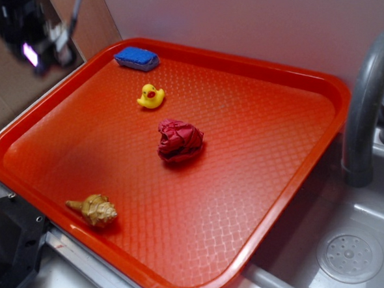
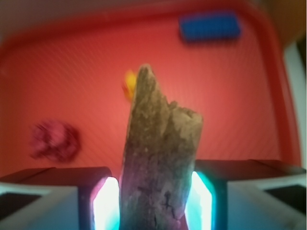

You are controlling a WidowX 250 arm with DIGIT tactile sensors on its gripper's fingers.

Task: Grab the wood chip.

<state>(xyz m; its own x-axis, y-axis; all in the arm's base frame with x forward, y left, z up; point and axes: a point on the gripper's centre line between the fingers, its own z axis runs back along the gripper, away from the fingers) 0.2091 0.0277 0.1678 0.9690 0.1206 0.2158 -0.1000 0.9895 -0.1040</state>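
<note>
In the wrist view the wood chip [image 2: 160,153], a rough grey-brown sliver with a pointed top, stands between my two glowing fingers [image 2: 106,203], and my gripper [image 2: 154,206] is shut on it. It hangs high above the red tray [image 2: 72,62]. In the exterior view my gripper [image 1: 39,45] is a dark blur at the upper left, above the tray's far-left edge; the chip cannot be made out there.
On the red tray [image 1: 267,198] lie a crumpled red paper ball [image 1: 179,139], a yellow rubber duck [image 1: 150,96], a blue block [image 1: 136,58] and a tan seashell [image 1: 96,210]. A grey faucet [image 1: 366,107] and sink drain [image 1: 349,257] are at the right.
</note>
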